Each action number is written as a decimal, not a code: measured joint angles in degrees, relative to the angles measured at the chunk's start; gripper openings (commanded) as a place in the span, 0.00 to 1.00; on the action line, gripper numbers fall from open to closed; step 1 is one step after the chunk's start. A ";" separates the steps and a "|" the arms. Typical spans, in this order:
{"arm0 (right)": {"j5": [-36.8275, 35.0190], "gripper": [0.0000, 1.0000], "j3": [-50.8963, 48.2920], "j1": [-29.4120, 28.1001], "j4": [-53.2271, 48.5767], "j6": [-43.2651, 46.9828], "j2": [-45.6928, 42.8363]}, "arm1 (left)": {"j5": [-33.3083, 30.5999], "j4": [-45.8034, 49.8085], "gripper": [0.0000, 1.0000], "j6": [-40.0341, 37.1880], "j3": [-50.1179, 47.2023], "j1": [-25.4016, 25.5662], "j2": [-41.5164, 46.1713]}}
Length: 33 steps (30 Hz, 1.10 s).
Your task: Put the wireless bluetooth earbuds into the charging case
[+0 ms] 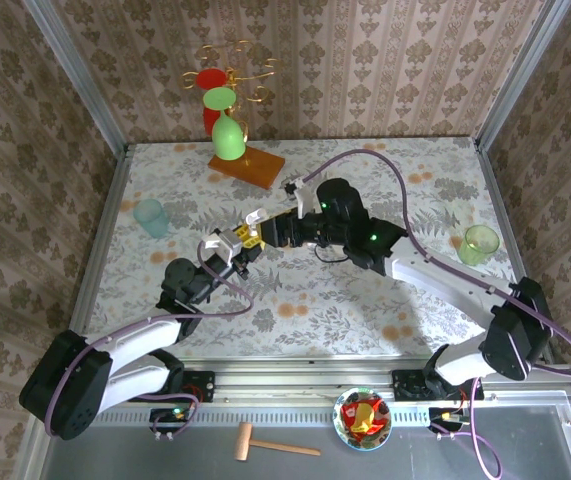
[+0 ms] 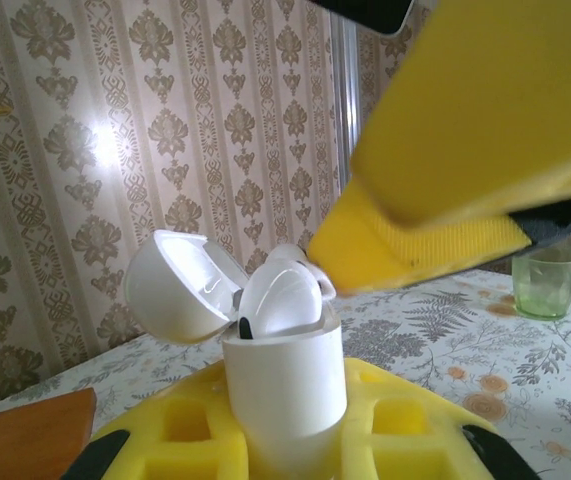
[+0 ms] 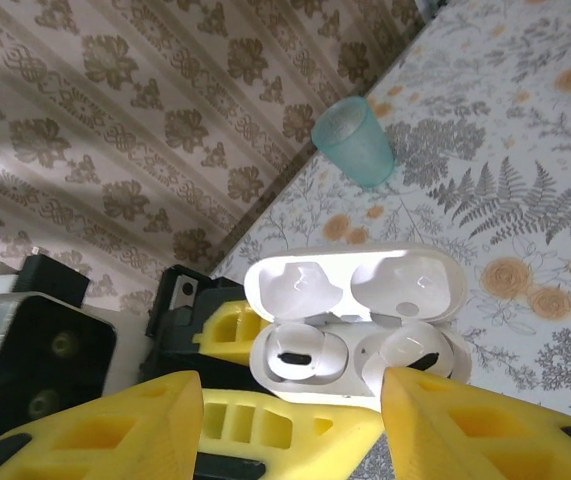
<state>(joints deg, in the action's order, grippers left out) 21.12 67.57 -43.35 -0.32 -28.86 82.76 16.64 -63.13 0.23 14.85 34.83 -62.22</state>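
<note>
The left gripper is pressed together on the white charging case. It pinches the case's lower body between its yellow fingers, so the case stands upright just past their tips. The lid is swung fully open and leans back on the side away from the right gripper. That gripper hangs close in front of the case's open mouth, its two yellow fingers spread apart with nothing between them. From the left wrist, one of those fingers looms just above and beside the open case; whether it touches the case or its contents cannot be told. Seen past the right gripper's fingertips, both wells of the case are filled. One earbud sits in the well ahead of one finger, and the second earbud sits in the well ahead of the other, each a small white piece showing a dark slot. From the left gripper's own camera, a rounded white head rises a little above the case's rim. The insertion itself therefore looks essentially done, since no earbud is in the right gripper. What seems to remain is minor. Whether both pieces are pushed fully home cannot be told, so a light press may be needed. After that, closing the lid and releasing the case would finish things.
</note>
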 measured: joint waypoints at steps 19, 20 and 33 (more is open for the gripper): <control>-2.67 0.58 -2.43 0.76 1.97 0.44 -6.32 | 5.11 -0.72 0.03 -4.63 -0.09 -0.70 -2.05; -4.04 0.58 -0.48 1.03 -0.61 0.70 -5.92 | 6.05 -0.72 0.03 -6.14 -0.09 -0.74 -2.36; -10.47 0.54 23.47 2.91 -32.65 4.46 12.81 | 11.26 1.16 0.03 -17.68 -0.07 -0.74 -4.59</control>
<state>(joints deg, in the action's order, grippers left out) 10.66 91.05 -40.45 -32.97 -24.40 95.57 27.90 -61.98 -17.45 14.79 34.09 -66.81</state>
